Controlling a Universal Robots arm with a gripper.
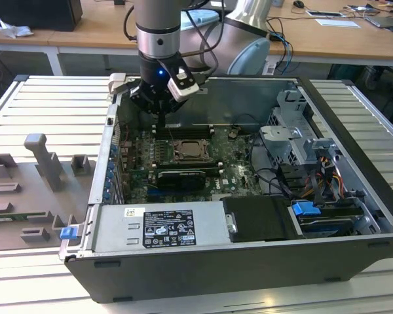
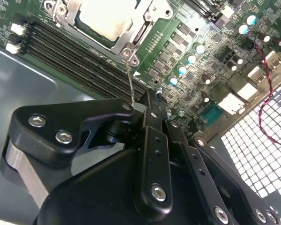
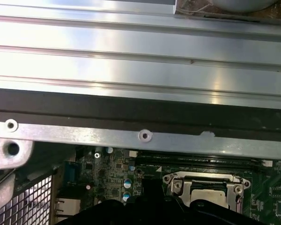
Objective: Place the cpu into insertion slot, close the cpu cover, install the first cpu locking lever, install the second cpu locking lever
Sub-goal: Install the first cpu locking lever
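Where the arm ends, we see the black metal gripper [image 2: 141, 105] with its fingers almost together, pinching the tip of a thin silver wire lever [image 2: 129, 79]. That lever runs from the fingers to a screw at the corner of the thin grey metal cpu cover [image 3: 203, 177]. We see the cover lying flat over the pale, shiny square cpu [image 2: 105, 18], and the cpu sits in the dark square insertion slot [image 1: 178, 154]. Just beside the slot, long black memory slots [image 2: 75, 51] lie in straight rows. All of this sits on a green circuit board [image 1: 236, 160] dotted with little round silver caps and small dark chips. Near the gripper we spot a twisted red and black wire [image 2: 267, 61] and a white metal grid with square holes [image 2: 267, 140]. The board lies inside a big grey metal computer box [image 1: 249, 101] with its side open. The box rests on a silver table with long grooves [image 1: 46, 98]. On the exterior view's left, grey blocky holders [image 1: 42, 157] stand on the table. Behind, we see brown wooden desks [image 1: 327, 36].
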